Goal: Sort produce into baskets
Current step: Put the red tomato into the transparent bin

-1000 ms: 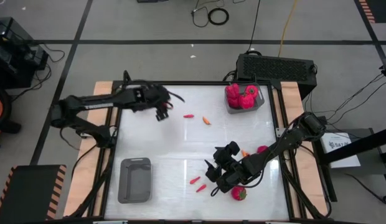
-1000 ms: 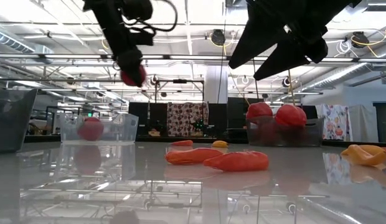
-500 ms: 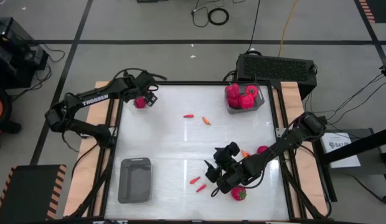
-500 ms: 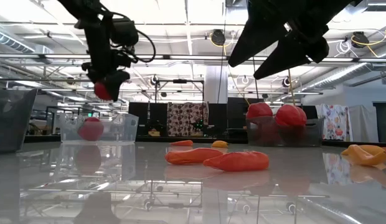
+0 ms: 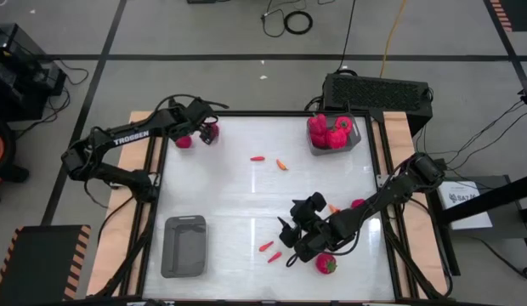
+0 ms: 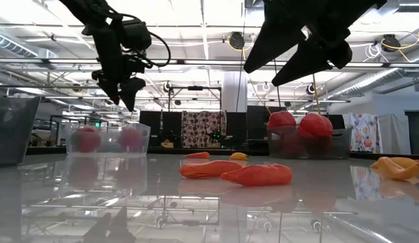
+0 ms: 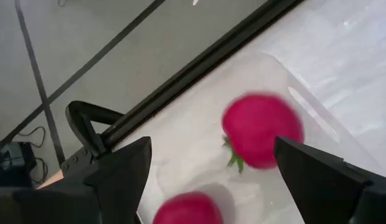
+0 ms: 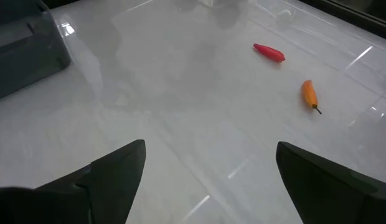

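Directly beneath your left gripper (image 6: pixel 121 86), at the far left corner of the table (image 5: pixel 246 204), sits the clear basket (image 6: pixel 105 140), and two round red fruits rest inside it, one (image 7: pixel 263 130) between the spread fingers in the wrist view and the other (image 7: pixel 188 208) just beside it. The fingers stand wide apart and hold nothing.

Your right gripper (image 5: pixel 291 234) hovers above the near middle of the table, fingers also parted and empty. Just beside it lie two red chillies (image 5: pixel 270 251), and a round red fruit (image 5: pixel 325 264) sits close behind it toward the table's near edge. Ahead of it, well apart, lie a red chilli (image 8: pixel 269 52) and an orange chilli (image 8: pixel 310 95). Off to its far right stands a grey basket (image 5: pixel 353 136) heaped with red bell peppers (image 5: pixel 329 132); off to its left an empty grey basket (image 5: pixel 184 246) rests near the front edge.
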Tool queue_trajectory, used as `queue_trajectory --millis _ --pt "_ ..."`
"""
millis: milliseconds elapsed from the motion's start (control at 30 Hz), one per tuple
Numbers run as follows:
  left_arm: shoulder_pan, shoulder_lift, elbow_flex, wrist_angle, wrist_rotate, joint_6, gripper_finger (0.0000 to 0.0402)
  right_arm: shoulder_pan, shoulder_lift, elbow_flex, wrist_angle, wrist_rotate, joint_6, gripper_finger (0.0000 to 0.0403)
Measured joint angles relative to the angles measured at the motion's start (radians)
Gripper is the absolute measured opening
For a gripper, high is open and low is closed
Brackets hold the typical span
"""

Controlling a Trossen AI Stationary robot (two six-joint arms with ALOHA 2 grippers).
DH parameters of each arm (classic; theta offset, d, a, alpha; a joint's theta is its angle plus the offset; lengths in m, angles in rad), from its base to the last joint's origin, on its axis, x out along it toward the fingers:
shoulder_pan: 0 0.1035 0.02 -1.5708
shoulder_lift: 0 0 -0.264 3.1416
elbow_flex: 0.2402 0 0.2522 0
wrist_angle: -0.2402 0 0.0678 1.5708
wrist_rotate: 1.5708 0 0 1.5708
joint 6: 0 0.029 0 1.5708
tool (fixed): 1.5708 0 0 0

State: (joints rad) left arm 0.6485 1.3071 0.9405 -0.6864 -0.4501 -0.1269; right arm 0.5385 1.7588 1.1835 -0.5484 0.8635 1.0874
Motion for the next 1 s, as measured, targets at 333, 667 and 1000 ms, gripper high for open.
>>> queue_trajectory --millis 333,667,1000 --pt "-0.055 -0.036 0.045 -0.01 0.501 -0.052 0.0343 0.003 0.0 0.001 0.12 -0.103 -0.06 0.0352" --pt "-0.531 -0.239 -0.084 0.261 0.68 -0.087 0.0343 0.051 0.002 0.231 -0.088 -0.196 -0.078 0.0352" --pt "-1.0 -0.216 -0.497 1.263 0.554 -0.11 0.0343 0.097 0.006 0.371 -0.528 -0.657 0.444 0.0352"
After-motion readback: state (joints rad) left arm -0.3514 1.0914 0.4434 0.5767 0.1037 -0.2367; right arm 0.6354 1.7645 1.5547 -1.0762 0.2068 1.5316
